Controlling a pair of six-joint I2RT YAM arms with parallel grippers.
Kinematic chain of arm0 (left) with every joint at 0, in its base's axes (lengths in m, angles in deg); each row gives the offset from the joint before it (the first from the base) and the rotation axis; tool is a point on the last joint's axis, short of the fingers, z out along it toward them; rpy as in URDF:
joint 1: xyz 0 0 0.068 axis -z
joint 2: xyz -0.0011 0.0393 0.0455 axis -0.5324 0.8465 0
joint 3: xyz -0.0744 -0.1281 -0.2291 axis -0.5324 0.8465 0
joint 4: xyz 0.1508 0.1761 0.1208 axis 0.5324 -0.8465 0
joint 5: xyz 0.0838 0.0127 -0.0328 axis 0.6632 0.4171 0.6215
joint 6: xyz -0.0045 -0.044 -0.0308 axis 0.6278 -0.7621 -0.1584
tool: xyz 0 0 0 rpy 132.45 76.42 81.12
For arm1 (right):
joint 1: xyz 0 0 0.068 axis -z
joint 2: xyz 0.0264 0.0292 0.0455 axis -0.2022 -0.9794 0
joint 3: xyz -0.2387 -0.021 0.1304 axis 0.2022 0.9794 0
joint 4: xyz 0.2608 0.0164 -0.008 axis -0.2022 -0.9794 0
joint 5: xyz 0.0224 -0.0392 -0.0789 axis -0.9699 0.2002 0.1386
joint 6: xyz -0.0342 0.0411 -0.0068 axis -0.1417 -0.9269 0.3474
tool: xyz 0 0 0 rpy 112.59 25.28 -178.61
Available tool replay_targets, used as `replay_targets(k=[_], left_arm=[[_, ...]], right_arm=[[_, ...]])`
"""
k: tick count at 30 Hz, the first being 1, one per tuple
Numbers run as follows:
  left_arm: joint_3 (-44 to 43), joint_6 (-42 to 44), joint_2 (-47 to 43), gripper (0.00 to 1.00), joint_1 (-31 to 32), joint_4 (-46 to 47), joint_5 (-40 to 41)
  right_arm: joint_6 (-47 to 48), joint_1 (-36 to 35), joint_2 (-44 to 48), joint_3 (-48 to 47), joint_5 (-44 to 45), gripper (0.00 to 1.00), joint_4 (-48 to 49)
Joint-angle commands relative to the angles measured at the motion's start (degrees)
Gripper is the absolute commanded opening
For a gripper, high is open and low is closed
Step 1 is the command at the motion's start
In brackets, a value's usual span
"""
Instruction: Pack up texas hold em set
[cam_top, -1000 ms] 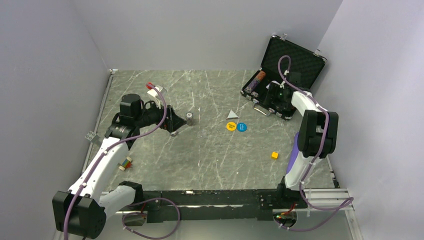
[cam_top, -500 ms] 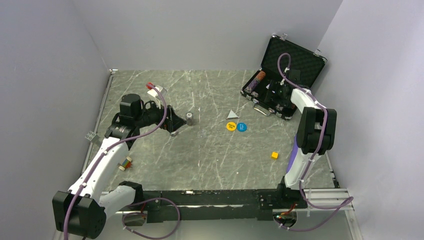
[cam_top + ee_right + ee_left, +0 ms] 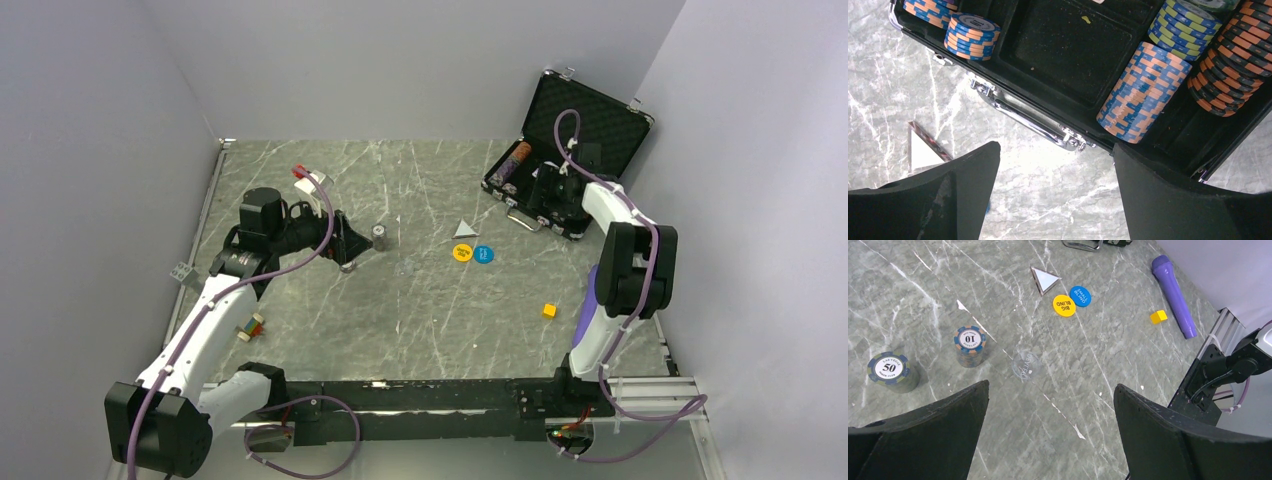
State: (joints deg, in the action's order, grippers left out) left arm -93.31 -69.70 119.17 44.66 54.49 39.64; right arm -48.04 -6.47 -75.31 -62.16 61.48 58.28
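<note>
Chips (image 3: 969,344) stacked on the surface (image 3: 420,310) well left of the open case (image 3: 592,118) could topple if the left end effector (image 3: 1050,390), spread empty like the right end effector (image 3: 1055,147) over the case, clips them.

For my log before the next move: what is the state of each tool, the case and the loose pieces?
left tool: open, empty
right tool: open, empty
briefcase: open, lid raised
10 chip stack: upright on table
50 chip stack: upright on table
dealer disc: flat on table
yellow disc: flat on table
blue disc: flat on table
</note>
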Motion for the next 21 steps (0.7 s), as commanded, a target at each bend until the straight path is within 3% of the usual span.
replay_targets(k=[1, 14, 21], left_arm=[[-1.25, 0.91, -1.54, 0.98, -0.19, 0.19, -0.07], [-1.17, 1.04, -1.74, 0.98, -0.19, 0.03, 0.2], [-1.09, 1.13, -1.92, 0.98, -0.2, 0.05, 0.29]], right_arm=[[0.32, -0.27, 0.12, -1.31, 0.89, 0.87, -0.6], [-0.4, -0.22, -3.45, -3.27, 1.64, 0.82, -0.46], [-0.81, -0.23, -3.03, -1.55, 6.39, 0.83, 3.35]])
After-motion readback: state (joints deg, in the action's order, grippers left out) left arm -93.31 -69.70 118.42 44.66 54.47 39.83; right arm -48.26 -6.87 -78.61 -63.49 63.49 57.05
